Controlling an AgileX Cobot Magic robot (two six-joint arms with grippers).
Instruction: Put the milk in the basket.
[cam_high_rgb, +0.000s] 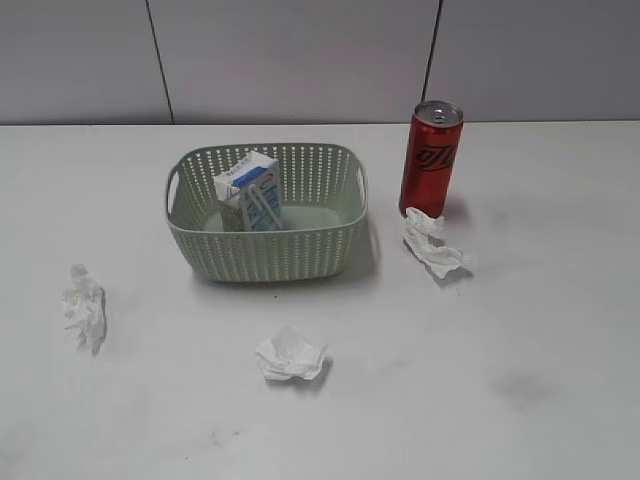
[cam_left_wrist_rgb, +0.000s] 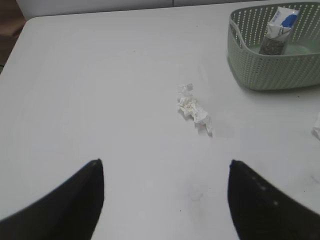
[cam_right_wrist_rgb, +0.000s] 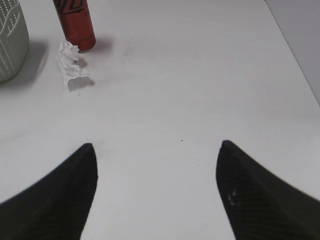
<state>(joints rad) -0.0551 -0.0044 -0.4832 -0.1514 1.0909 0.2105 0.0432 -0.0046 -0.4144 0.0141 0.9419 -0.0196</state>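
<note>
The milk (cam_high_rgb: 248, 190), a small white and blue carton with a white straw on its side, stands tilted inside the pale green basket (cam_high_rgb: 270, 255) at the middle of the table. Both also show at the top right of the left wrist view: milk (cam_left_wrist_rgb: 281, 27), basket (cam_left_wrist_rgb: 270, 70). My left gripper (cam_left_wrist_rgb: 166, 162) is open and empty over bare table, well short of the basket. My right gripper (cam_right_wrist_rgb: 156, 145) is open and empty over bare table. Neither gripper shows in the exterior view.
A red soda can (cam_high_rgb: 430, 158) stands right of the basket, with a crumpled tissue (cam_high_rgb: 432, 243) in front of it. More tissues lie at the left (cam_high_rgb: 84, 303) and front centre (cam_high_rgb: 290, 356). The basket's corner (cam_right_wrist_rgb: 11, 40) shows in the right wrist view.
</note>
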